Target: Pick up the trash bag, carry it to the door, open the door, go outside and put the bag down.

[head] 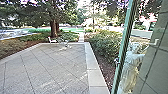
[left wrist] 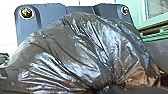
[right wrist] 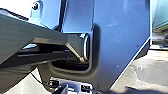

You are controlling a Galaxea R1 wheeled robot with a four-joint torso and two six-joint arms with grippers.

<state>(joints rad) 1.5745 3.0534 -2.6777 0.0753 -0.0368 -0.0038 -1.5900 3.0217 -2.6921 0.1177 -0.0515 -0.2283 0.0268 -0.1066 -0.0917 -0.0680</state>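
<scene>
The bag is being gripped at its gathered neck by the left gripper, close to the robot's body, presumably for clearance past the green frame at right, while the right gripper's state cannot be told.

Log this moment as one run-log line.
trash bag: neck bunched, at left wrist | paved yard: ahead | green door edge: right side | statue: in glass

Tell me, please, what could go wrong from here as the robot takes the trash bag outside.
The trash bag bulges widely above its bunched neck, so its thin film might snag or tear there. The green upright rises close on the robot's right and may get brushed in passing. A statue appears just beyond that upright and could be bumped if the robot swings that way.
</scene>
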